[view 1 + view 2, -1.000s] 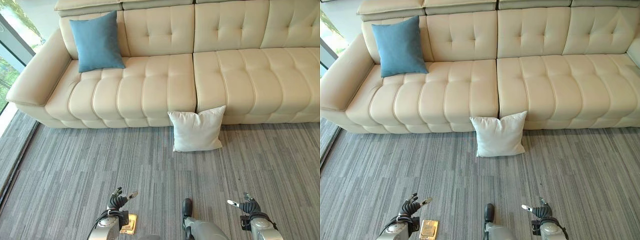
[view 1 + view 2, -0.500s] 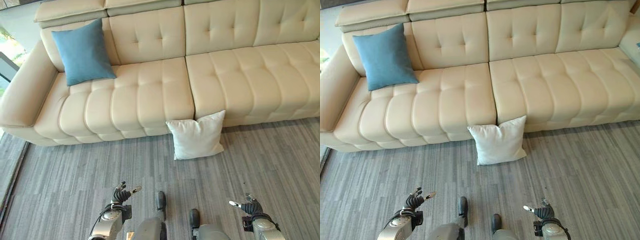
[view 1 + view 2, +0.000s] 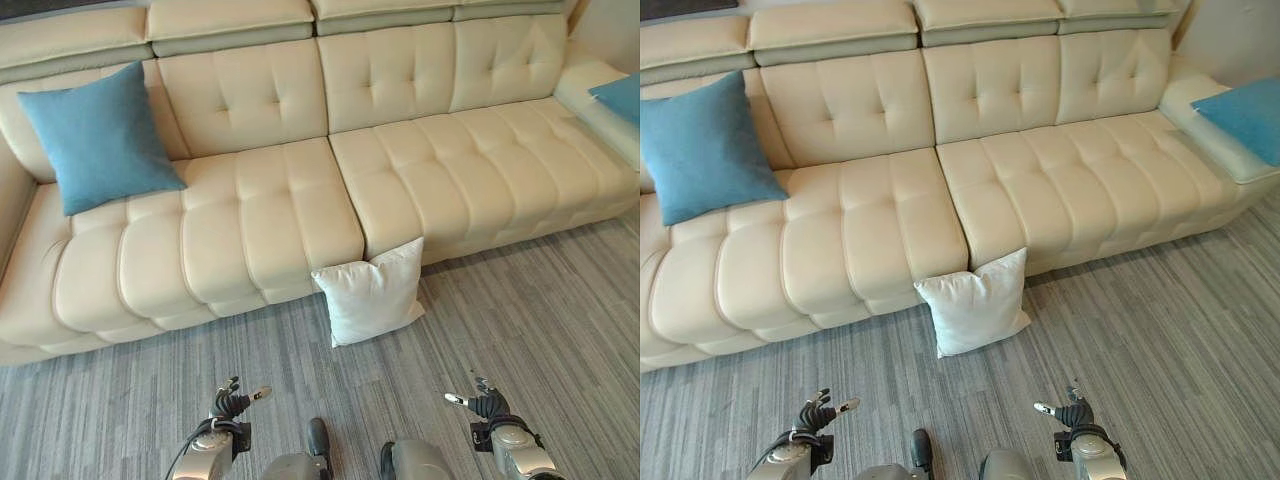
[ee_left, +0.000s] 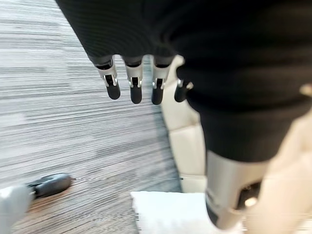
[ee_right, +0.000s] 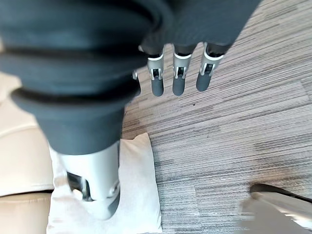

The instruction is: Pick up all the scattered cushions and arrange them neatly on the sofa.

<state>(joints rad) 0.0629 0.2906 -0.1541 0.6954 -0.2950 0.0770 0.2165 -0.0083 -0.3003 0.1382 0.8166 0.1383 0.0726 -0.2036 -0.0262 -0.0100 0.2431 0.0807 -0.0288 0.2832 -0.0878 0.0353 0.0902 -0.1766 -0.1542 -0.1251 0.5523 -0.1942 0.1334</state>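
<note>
Camera swung right; second blue cushion (image 3: 1246,113) appears on sofa (image 3: 1040,190).

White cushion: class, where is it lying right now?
The white cushion stands on the grey carpet, leaning against the sofa front below the seam between its two seats.

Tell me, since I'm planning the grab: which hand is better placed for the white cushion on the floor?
Neither clearly: the white cushion leans against the sofa midway between the open left hand and right hand.

Second blue cushion (image 3: 1243,116) cut by the right edge; sofa (image 3: 250,230) clipped on both sides.
</note>
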